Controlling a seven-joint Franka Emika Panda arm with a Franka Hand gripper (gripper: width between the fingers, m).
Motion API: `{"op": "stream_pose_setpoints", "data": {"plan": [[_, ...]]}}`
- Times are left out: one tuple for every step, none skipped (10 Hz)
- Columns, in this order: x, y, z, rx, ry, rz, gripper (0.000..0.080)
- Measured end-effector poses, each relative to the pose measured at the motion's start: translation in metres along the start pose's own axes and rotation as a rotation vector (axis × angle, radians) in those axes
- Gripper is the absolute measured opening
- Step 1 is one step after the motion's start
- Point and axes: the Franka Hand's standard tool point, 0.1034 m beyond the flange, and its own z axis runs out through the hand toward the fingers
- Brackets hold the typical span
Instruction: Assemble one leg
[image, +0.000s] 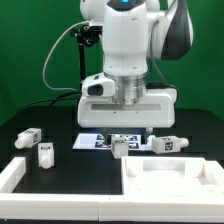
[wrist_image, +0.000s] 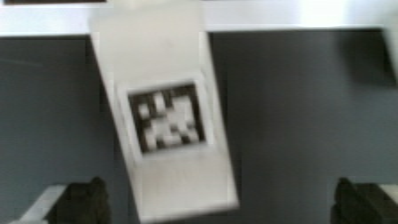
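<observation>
In the exterior view my gripper (image: 123, 140) hangs low over the table, just above one white leg (image: 120, 148) that lies by the marker board (image: 98, 141). In the wrist view this leg (wrist_image: 167, 115) is a long white block with a black-and-white tag, lying slightly tilted. It lies between my open fingers, nearer one dark fingertip (wrist_image: 79, 202) than the other. The gripper (wrist_image: 226, 206) is open and holds nothing. Three more legs lie on the table: two at the exterior view's left (image: 28, 137) (image: 45, 153) and one at its right (image: 168, 145).
The large white tray-like tabletop (image: 205, 172) lies at the front right of the exterior view. A white angled frame (image: 18, 176) lies at the front left. A black cable hangs behind the arm.
</observation>
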Motion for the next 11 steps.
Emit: {"op": "stream_pose_setpoints", "data": {"plan": [[0.001,-0.001,-0.003,0.007,-0.108,-0.007,0.0648],[0.005,-0.002,-0.002,0.001,-0.178,-0.020,0.0648],[0.007,0.000,0.001,-0.024,-0.227,-0.043,0.0649],[-0.001,0.002,0.003,-0.045,-0.309,-0.062,0.0649],[-0.005,0.003,0.002,-0.069,-0.372,-0.082,0.0649],[-0.008,0.003,0.002,-0.069,-0.448,-0.078,0.0649],[-0.008,0.003,0.004,-0.069,-0.515,-0.073,0.0649],[-0.003,0.005,0.006,-0.068,-0.533,-0.083,0.0649],[0.005,0.014,0.004,-0.057,-0.524,-0.107,0.0649],[0.004,0.021,0.009,-0.056,-0.539,-0.085,0.0649],[0.000,0.020,0.017,-0.064,-0.565,-0.065,0.0649]]}}
